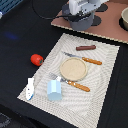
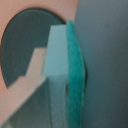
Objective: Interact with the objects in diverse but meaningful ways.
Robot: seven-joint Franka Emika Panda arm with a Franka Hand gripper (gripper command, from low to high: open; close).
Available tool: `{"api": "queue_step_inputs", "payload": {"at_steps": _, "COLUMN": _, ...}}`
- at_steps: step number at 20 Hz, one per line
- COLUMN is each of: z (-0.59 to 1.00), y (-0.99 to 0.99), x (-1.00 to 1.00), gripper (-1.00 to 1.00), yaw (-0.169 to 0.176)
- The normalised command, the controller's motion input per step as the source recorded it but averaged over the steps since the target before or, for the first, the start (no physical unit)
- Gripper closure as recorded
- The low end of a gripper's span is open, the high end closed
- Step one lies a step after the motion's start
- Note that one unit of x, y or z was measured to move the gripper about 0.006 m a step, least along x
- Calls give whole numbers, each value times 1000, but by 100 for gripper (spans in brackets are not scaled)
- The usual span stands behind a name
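saucepan [image 1: 81, 22] grey, round, under arm | fingers [image 2: 67, 75] state: can't tell | tomato [image 1: 36, 59] red, off mat

One tomato [image 1: 36, 59], one cup [image 1: 54, 90], one fish [image 1: 30, 87], one sausage [image 1: 86, 48], one saucepan [image 1: 81, 22].

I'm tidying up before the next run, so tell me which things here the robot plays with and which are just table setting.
To play with: saucepan, tomato, cup, fish, sausage.

Table setting: wooden plate, fork, knife, placemat.
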Motion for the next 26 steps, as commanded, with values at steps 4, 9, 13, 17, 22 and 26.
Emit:
{"api": "queue_step_inputs", "payload": {"at_steps": 4, "z": 294, "y": 752, "x": 659, "gripper": 100, "yaw": 0}}
{"api": "queue_step_inputs", "payload": {"at_steps": 9, "z": 338, "y": 701, "x": 742, "gripper": 100, "yaw": 0}}
{"api": "queue_step_inputs", "payload": {"at_steps": 13, "z": 396, "y": 698, "x": 749, "gripper": 100, "yaw": 0}}
{"api": "queue_step_inputs", "payload": {"at_steps": 17, "z": 464, "y": 741, "x": 732, "gripper": 100, "yaw": 0}}
{"api": "queue_step_inputs", "payload": {"at_steps": 22, "z": 466, "y": 769, "x": 683, "gripper": 100, "yaw": 0}}
{"api": "queue_step_inputs", "payload": {"at_steps": 26, "z": 315, "y": 706, "x": 563, "gripper": 100, "yaw": 0}}
